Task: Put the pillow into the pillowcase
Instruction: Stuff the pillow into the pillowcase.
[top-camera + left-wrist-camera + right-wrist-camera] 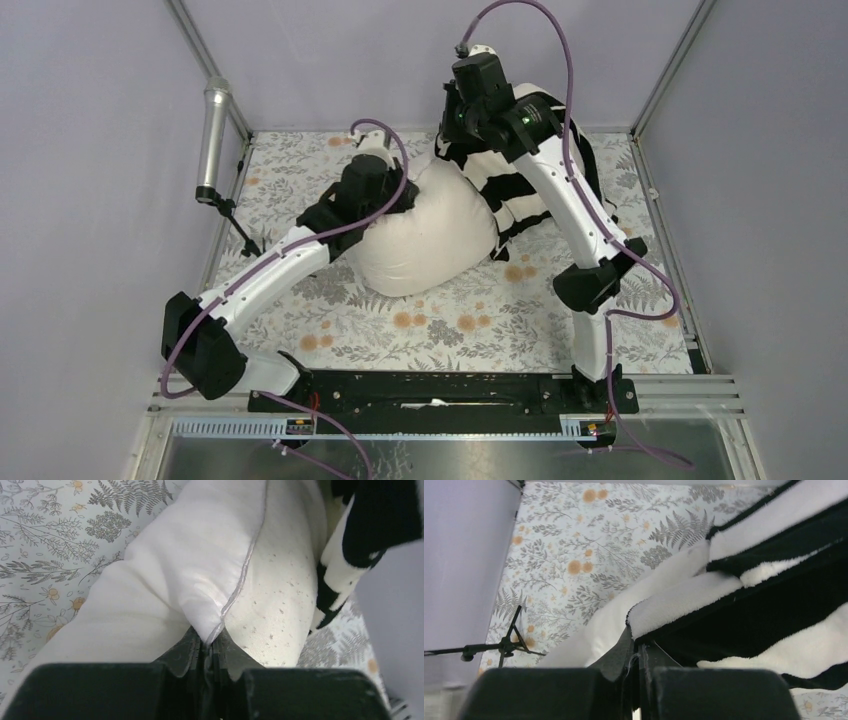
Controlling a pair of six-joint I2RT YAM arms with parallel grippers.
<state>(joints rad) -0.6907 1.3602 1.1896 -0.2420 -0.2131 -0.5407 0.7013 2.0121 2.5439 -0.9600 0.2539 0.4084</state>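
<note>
Your left gripper (206, 647) is pinched right down on the piped seam of the pillow (430, 235), jaws all but closed with a fold of cream fabric between them. Your right gripper (636, 652) is clamped tight on the hem of the pillowcase (774, 605), holding that edge up.

Out from there, the pillow lies mid-table on the floral table covering (450, 320). Its near end is bare. Its far right end meets the striped cloth, which drapes over it, and you can't tell from here how deep it sits inside.

Handling, as I read it: the pillow is light, soft and springy, so it will bulge and fold rather than slide as one piece. The seam or a corner is your firm hold, not the puffy face. The case looks limp and fleecy, likely to cling and sag shut, so keep hold at the hem to keep the mouth open.

The count: one pillow, one pillowcase, and one microphone stand (212, 130) at the left edge.
</note>
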